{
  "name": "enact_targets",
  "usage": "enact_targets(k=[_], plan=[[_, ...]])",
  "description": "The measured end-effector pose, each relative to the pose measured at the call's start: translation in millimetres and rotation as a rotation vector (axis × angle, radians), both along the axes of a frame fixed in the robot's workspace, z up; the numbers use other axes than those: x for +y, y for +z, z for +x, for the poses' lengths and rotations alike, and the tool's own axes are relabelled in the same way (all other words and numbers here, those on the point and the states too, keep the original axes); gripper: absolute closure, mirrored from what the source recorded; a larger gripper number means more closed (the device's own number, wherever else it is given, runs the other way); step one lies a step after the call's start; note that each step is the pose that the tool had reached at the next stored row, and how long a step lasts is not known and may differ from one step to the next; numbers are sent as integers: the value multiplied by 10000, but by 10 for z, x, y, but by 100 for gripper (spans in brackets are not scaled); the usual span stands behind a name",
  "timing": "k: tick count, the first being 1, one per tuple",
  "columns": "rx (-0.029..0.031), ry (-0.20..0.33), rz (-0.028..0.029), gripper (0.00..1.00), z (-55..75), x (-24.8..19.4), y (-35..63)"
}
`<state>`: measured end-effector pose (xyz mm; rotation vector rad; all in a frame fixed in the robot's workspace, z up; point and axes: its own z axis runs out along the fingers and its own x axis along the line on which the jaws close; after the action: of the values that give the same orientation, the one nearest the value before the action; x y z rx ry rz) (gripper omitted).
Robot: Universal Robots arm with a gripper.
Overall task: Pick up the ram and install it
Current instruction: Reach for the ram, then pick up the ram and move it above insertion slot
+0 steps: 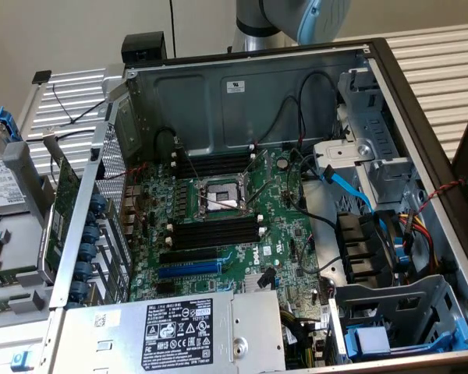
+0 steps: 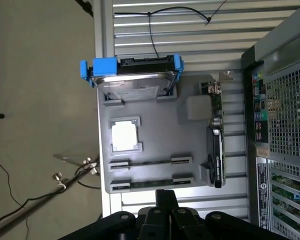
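Note:
In the wrist view, the ram [image 2: 151,183] is a thin stick standing on edge between two end holders of a grey parts tray [image 2: 155,140], and a second such stick [image 2: 150,162] stands parallel to it. My gripper [image 2: 166,194] hangs above the tray's edge, just beside the nearer stick, with its black fingers pressed together and nothing held. In the exterior view, the arm [image 1: 296,17] shows behind the open computer case. On the motherboard [image 1: 234,241], black memory slots [image 1: 218,231] with white clips lie on both sides of the processor socket [image 1: 218,196].
On the tray sit a hard drive in a blue caddy [image 2: 132,75], a processor chip [image 2: 124,135] and a green expansion card on edge [image 2: 216,145]. The case's perforated rear wall [image 2: 280,100] rises beside the tray. Cables, a power supply [image 1: 179,331] and drive cages [image 1: 390,319] crowd the case.

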<state>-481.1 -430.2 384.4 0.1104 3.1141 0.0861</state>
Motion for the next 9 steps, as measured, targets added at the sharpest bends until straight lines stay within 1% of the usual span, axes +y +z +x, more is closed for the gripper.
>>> enact_targets(k=[9], plan=[[-1, 1, 1, 89, 0, 0, 0]])
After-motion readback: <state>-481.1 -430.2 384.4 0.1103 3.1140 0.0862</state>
